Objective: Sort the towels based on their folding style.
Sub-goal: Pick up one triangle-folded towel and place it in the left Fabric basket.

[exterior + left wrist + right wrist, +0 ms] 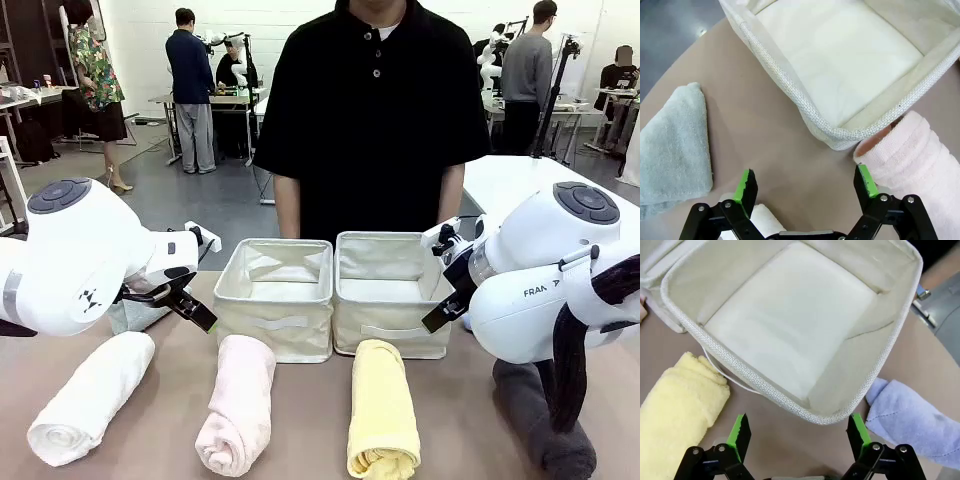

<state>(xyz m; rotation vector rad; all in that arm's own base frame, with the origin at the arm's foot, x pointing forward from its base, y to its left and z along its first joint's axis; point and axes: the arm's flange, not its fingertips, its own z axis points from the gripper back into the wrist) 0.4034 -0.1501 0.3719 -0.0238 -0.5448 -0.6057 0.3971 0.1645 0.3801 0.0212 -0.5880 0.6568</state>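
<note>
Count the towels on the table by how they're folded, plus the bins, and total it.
Rolled terry towels: 4: white roll, pale pink roll, yellow roll, dark grey roll
Wedge-folded terry towels: 2: pale teal-green wedge, light blue wedge
Cream fabric bins: 2
Total: 8

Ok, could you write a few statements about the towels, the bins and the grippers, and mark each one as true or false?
1. The left bin and the right bin are both empty. True.
2. The yellow towel lies inside the right bin. False: it lies on the table, in front of that bin.
3. The left gripper is shut on the pink towel. False: it is open and holds nothing; the pink towel lies on the table beside it.
4. The right gripper is open. True.
5. The light blue towel lies outside the right bin, next to it. True.
</note>
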